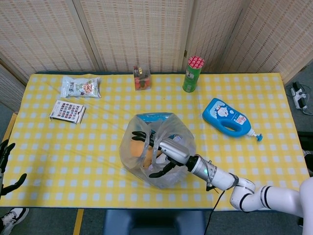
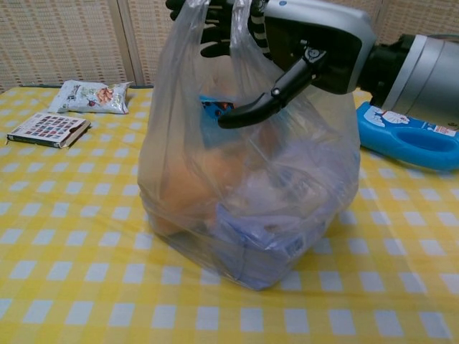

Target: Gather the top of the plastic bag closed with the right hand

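A clear plastic bag [image 1: 168,174] stands upright at the middle front of the yellow checked table [image 1: 73,147], holding an orange item, a blue packet and a white-and-blue box. My right hand [image 1: 159,149] reaches from the right across the bag's top, fingers spread. In the chest view the right hand [image 2: 294,39] lies against the bag's [image 2: 244,193] two upright handles, with its fingers [image 2: 188,7] past them and its thumb over the front film. It does not grip the handles. My left hand [image 1: 6,166] hangs off the table's left front edge, fingers apart and holding nothing.
A blue detergent bottle [image 1: 228,118] lies to the right of the bag. At the back stand a green can [image 1: 192,74] and a small jar [image 1: 142,78]. A snack packet [image 1: 80,86] and a flat printed box [image 1: 67,111] lie at the back left.
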